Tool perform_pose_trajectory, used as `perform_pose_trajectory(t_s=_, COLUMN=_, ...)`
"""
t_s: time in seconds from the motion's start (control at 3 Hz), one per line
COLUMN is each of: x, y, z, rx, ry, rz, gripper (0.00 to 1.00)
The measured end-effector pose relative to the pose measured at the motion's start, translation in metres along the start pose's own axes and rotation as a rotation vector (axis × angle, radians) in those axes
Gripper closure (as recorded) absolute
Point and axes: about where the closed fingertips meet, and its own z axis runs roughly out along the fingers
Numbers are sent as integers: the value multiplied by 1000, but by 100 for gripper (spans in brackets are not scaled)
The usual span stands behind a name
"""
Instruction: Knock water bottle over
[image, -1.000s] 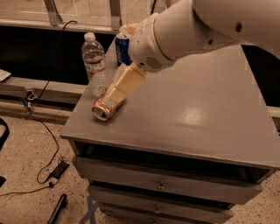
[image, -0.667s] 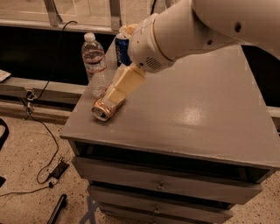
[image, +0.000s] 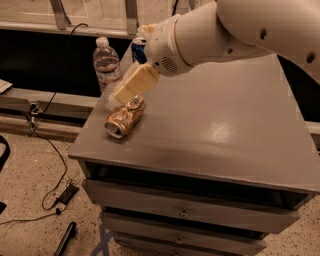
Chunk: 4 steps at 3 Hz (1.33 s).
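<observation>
The water bottle is clear ribbed plastic with a white cap and stands upright at the left edge of the grey cabinet top. My gripper, with cream-coloured fingers, hangs just right of the bottle at its lower half and close above a crushed gold can that lies on its side. A blue soda can stands behind the gripper, mostly hidden by my white arm.
The cabinet has drawers below its top. A dark ledge and window frame run behind it. Cables and a black tool lie on the speckled floor at the left.
The arm and gripper have shifted slightly left toward the bottle. The bottle and both cans have not moved.
</observation>
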Motion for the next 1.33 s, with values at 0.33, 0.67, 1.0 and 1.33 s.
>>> perform_pose_trajectory(t_s=0.33, x=4, y=-30, z=23, rx=32, ry=-80, rz=52, gripper=0)
perform_pose_trajectory(t_s=0.67, x=11, y=-46, z=41, rx=65, ry=-164, rz=103, gripper=0)
perform_pose_trajectory(t_s=1.0, x=14, y=-53, z=56, rx=104, ry=-265, rz=142, gripper=0)
perform_pose_trajectory(t_s=1.33, x=10, y=-62, z=70, rx=135, ry=-343, rz=141, gripper=0)
